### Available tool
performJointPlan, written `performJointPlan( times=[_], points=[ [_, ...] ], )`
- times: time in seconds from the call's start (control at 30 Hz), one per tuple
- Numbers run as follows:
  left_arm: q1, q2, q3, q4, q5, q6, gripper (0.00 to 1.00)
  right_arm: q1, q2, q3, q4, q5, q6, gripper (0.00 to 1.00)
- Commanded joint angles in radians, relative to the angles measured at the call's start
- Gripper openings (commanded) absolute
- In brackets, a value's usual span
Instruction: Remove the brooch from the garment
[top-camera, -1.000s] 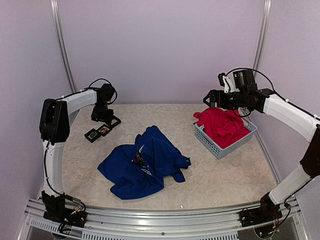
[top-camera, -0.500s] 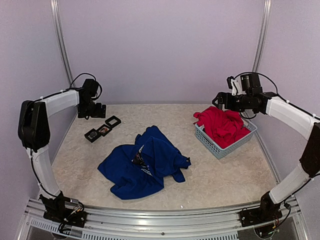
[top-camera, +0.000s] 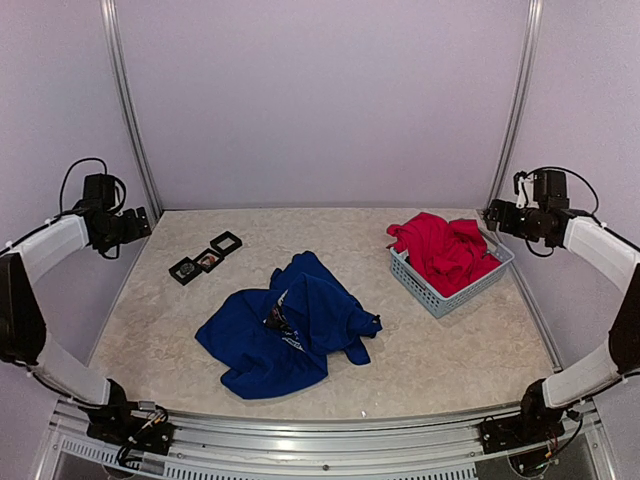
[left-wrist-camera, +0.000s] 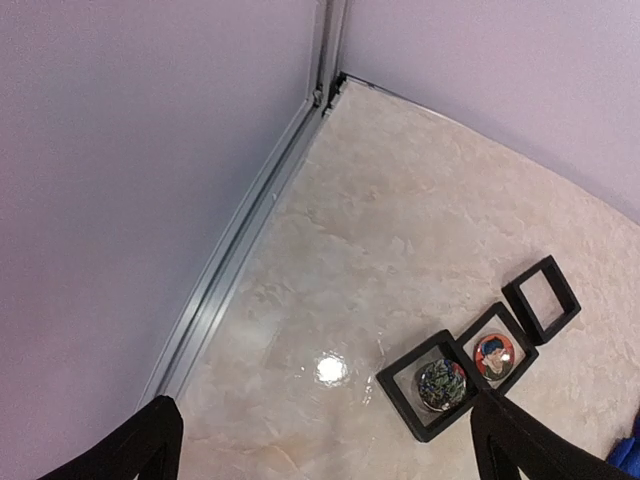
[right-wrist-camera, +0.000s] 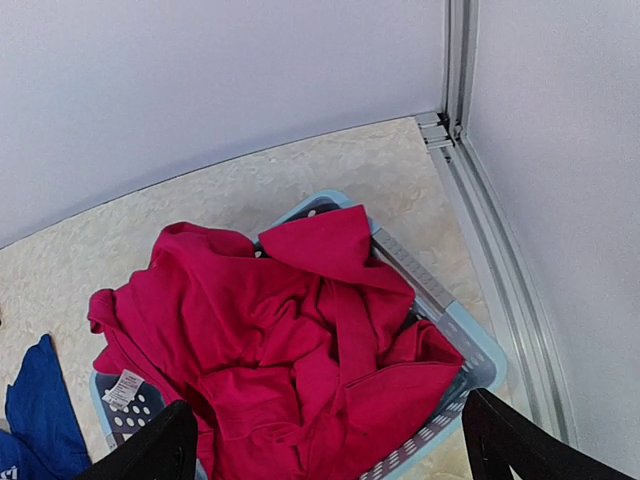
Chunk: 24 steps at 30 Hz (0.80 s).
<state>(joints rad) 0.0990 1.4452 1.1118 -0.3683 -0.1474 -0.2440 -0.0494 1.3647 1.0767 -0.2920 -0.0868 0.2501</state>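
Left claw (top-camera: 141, 222) and right claw (top-camera: 492, 214), spread, above opposite table (top-camera: 450, 362) edges.

- We see a beige marble-look table (top-camera: 450, 350) w/ lilac walls (top-camera: 320, 100) on three sides & metal posts (top-camera: 127, 110) in the back corners.
- Far right: a grey-blue perforated basket (top-camera: 441, 296), set at an angle, near the right wall.
- In it we see a crumpled red garment (top-camera: 445, 250), heaped above the rim; its white label (right-wrist-camera: 124, 388) shows.
- Far left: three black square cases (top-camera: 205, 261) in a diagonal row, corner to corner.
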Motion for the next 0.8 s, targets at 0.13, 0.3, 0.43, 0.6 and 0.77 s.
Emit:
performJointPlan(
  times=[0.13, 0.3, 0.43, 0.6, 0.77],
  points=[
    [0.133, -0.335, -0.3, 0.239, 0.08, -0.015, 0.99, -0.024, -0.188, -0.219, 0.269, 0.13, -0.045, 0.94],
    [0.13, -0.523, -0.497, 0.35, 0.021, -0.032, 0.99, -0.024, -0.297, -0.439, 0.524, 0.181, -0.043, 0.94],
    [0.13, -0.635, -0.589, 0.329, -0.028, -0.078, 0.99, -0.024, -0.325, -0.581, 0.66, 0.231, -0.021, 0.94],
    [0.131, -0.665, -0.683, 0.32, -0.048, -0.126, 0.99, -0.024, -0.32, -0.732, 0.817, 0.287, -0.023, 0.94],
    [0.13, -0.644, -0.718, 0.333, -0.062, -0.164, 0.99, -0.024, -0.282, -0.793, 0.905, 0.34, -0.024, 0.94]
  ],
)
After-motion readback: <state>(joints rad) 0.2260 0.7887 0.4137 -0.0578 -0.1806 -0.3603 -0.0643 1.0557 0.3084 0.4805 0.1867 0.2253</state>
